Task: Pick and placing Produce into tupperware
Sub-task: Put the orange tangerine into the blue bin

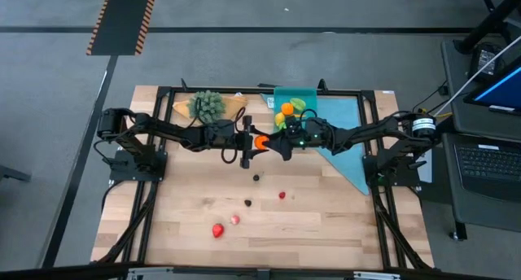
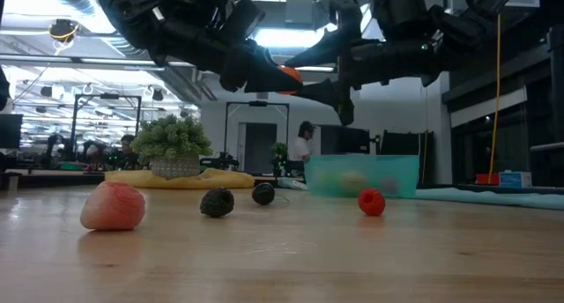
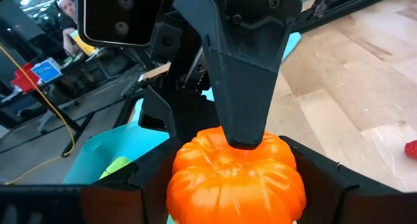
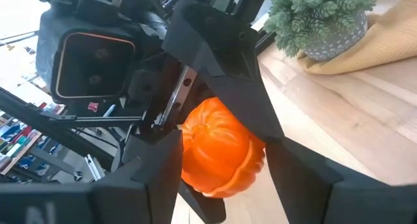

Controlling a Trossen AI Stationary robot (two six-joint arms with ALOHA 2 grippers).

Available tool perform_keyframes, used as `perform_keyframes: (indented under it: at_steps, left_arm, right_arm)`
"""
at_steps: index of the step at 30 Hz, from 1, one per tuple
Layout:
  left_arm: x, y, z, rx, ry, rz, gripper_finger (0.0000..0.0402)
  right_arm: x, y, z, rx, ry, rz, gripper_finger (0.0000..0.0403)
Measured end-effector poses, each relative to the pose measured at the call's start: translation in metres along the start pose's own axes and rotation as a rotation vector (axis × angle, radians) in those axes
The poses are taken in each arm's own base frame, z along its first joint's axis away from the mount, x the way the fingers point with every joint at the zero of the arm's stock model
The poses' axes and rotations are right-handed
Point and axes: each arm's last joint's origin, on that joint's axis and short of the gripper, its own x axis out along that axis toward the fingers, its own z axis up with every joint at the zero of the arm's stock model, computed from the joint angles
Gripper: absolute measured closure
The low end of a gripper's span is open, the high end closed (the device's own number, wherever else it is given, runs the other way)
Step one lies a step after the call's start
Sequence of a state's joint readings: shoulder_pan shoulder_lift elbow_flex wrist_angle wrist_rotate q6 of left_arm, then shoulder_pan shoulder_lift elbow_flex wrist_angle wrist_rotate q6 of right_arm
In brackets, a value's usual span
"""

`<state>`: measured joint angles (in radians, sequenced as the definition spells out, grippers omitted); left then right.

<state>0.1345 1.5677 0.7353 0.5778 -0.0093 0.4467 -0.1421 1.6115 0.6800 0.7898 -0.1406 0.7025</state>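
A: What have the fingers got?

B: Both grippers meet above the middle of the desk (image 1: 203, 239), on one orange pumpkin (image 1: 261, 140). The left gripper (image 3: 234, 185) has its fingers (image 3: 98, 201) part open, one on each side of the pumpkin, pressed against it. The right gripper (image 4: 221, 178) is also part open, its fingers (image 4: 140, 178) flanking the same pumpkin and touching it. So both hold it at once, well clear of the desk.

A: How does the pumpkin look?

B: Glossy, bright orange, ribbed, rounder than it is tall. One right finger lies across its top in the left wrist view.

A: And the rest?

B: The tupperware (image 1: 308, 96) sits at the far edge on a blue cloth (image 1: 346, 146), with yellow, orange and green pieces (image 1: 286, 111) in it. On the near half of the desk lie a red piece (image 1: 217, 229), a pink one (image 1: 234, 220), a small red one (image 1: 282, 195) and two dark ones (image 1: 256, 177), all apart. A potted plant (image 1: 207, 105) stands at the far left on a tan cloth.
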Motion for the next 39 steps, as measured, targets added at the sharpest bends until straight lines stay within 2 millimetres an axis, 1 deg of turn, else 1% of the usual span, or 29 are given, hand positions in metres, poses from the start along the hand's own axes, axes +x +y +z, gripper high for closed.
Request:
perform_keyframes:
  at_steps: [12, 15, 26, 34, 39]
  left_arm:
    - [0.0, 0.0003, 0.0006, 0.002, -0.005, 0.003, 0.0172]
    - [0.0001, 0.0004, 0.0008, 0.005, -0.006, 0.003, 0.0172]
    - [0.0007, 0.0016, 0.0041, 0.001, -0.029, 0.005, 0.0172]
    - [0.0007, 0.0016, 0.0038, 0.001, -0.024, 0.01, 0.0172]
    - [0.0007, 0.0017, 0.0036, 0.001, -0.022, 0.011, 0.0172]
  right_arm:
    - [0.0001, 0.0008, 0.0003, -0.003, 0.004, 0.005, 0.0187]
    - [0.0002, 0.0011, 0.0004, -0.029, 0.006, 0.007, 0.0183]
    - [0.0008, 0.0035, 0.0008, -0.056, 0.016, 0.033, 0.0141]
    - [0.0016, 0.0042, 0.0019, -0.059, 0.012, 0.034, 0.0139]
    - [0.0084, 0.0024, 0.0014, -0.059, 0.014, 0.032, 0.0139]
